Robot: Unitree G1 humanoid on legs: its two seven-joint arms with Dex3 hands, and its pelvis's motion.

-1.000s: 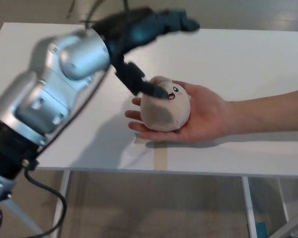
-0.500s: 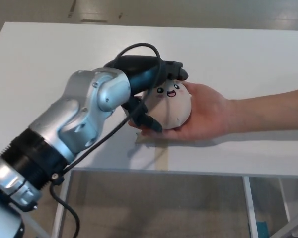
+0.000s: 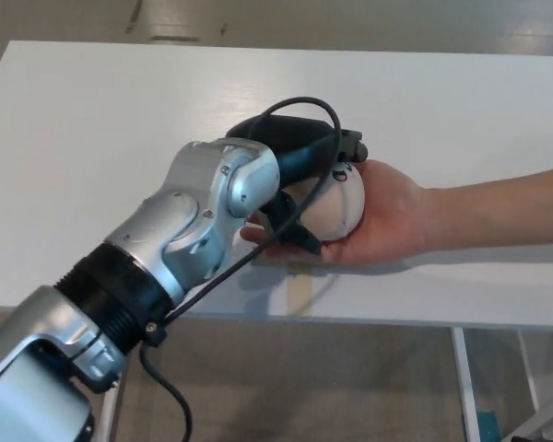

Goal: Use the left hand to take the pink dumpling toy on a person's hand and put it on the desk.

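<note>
The robot's black left hand [image 3: 300,175] is closed around the pale pink, round plush dumpling toy [image 3: 339,204]: the two thick fingers [image 3: 343,145] curl over its top while the thumb [image 3: 300,235] hooks in low on its near side. The wrist is bent so the palm faces the toy, and a black cable [image 3: 295,189] loops up over the back of the hand and trails down along the silver forearm [image 3: 189,226], which comes in diagonally from the lower left corner of the view, crossing the front edge of the white desk [image 3: 120,120]. The toy sits in the cupped palm of a person's hand [image 3: 387,216], palm up, hovering low over the worktop near its front edge, a little right of centre; whether the toy has left the palm I can't tell. The person's bare forearm [image 3: 498,210] stretches in from the right edge. A strip of beige tape [image 3: 300,296] lies on the desk at the front edge, just below the two hands.
</note>
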